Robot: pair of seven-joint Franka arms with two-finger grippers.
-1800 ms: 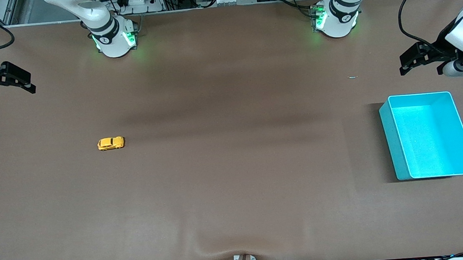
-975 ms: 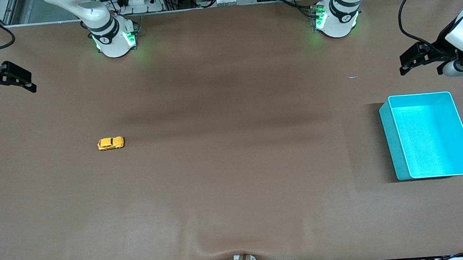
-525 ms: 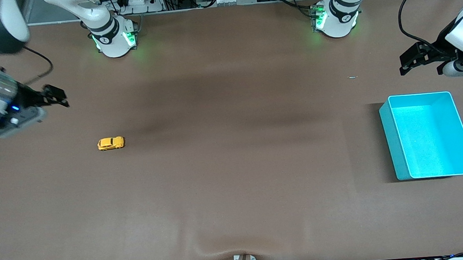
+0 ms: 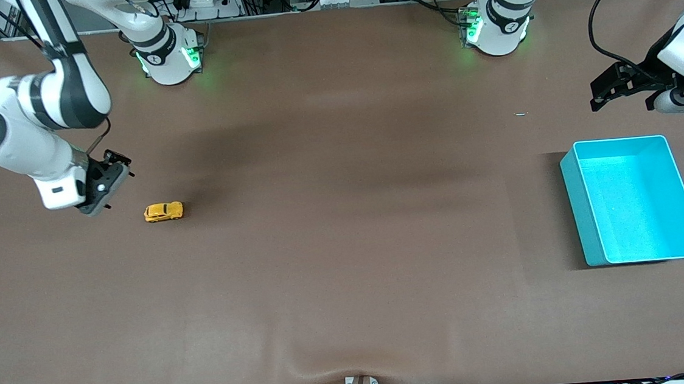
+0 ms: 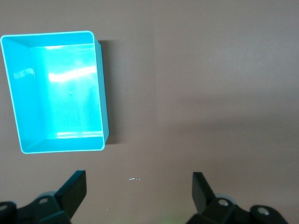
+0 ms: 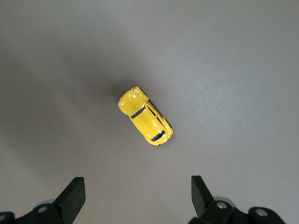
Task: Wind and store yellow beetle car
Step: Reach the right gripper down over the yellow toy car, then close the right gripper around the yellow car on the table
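The yellow beetle car [image 4: 163, 211] stands on its wheels on the brown table toward the right arm's end; it also shows in the right wrist view [image 6: 145, 116]. My right gripper [image 4: 110, 176] is open and empty, up in the air over the table just beside the car, toward the table's end [image 6: 136, 193]. The turquoise bin [image 4: 638, 198] stands empty toward the left arm's end and shows in the left wrist view [image 5: 58, 91]. My left gripper [image 4: 605, 89] [image 5: 139, 189] is open and empty, waiting in the air over the table beside the bin.
The brown mat [image 4: 346, 246] covers the whole table and has a small bump at its front edge [image 4: 359, 374]. A tiny pale scrap [image 4: 521, 114] lies on the mat near the left gripper. The two arm bases [image 4: 169, 56] stand along the table's top edge.
My right arm has swung in from the table's end and come down toward the car, with its gripper open. The car, the bin and the left arm have not moved.
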